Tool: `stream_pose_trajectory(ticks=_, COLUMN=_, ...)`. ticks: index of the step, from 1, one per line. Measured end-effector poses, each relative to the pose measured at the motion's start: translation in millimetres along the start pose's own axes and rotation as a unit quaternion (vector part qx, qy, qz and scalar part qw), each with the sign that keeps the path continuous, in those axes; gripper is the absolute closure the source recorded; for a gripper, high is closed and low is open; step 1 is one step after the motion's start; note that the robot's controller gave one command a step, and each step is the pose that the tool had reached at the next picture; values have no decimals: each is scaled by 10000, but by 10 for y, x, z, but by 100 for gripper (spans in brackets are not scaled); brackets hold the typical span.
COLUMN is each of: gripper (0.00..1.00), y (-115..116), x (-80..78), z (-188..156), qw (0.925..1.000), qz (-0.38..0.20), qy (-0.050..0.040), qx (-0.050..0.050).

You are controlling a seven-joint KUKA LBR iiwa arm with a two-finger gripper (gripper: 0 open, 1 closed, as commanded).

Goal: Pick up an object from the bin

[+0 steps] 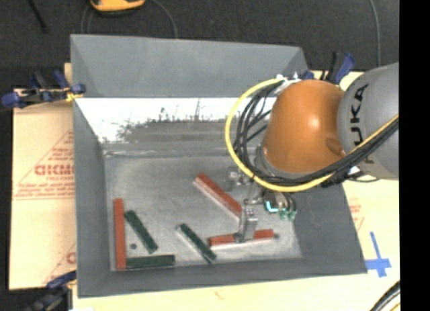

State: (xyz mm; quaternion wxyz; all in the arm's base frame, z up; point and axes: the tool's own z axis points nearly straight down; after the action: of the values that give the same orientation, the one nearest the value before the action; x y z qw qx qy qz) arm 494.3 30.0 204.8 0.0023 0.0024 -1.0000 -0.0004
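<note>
- In the camera view, we saw the gripper (246, 232) low in the bin (87, 189), at the lower right of its floor. Its tip was down at a short red bar (225, 240) lying flat there.
- We could not tell whether the gripper was released or clenched.
- A slanted red bar (217, 194) lay just above, and a slanted green bar (197, 242) just left.
- A long red bar (119, 234) lay well apart by the left wall.

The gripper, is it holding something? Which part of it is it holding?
Cannot tell. The gripper is down at the middle of a flat red bar, which lies on the floor of the bin.
</note>
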Motion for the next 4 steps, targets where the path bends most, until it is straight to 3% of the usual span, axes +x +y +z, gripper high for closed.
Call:
stream_pose_trajectory(ticks=1, gripper=0, y=0, x=-15, z=-32, qw=10000, qz=3, qy=-36, qx=-2)
stream_pose_trajectory(ticks=2, gripper=0, y=-53, x=-39, z=292, qw=9995, qz=314, qy=-75, qx=-4)
stream_pose_trajectory(ticks=3, gripper=0, y=-100, x=-171, z=878, qw=9996, qz=264, qy=-66, qx=5)
stream_pose_trajectory(ticks=4, gripper=100, y=57, x=-62, z=1319, qw=9959, qz=898, qy=-59, qx=-3)
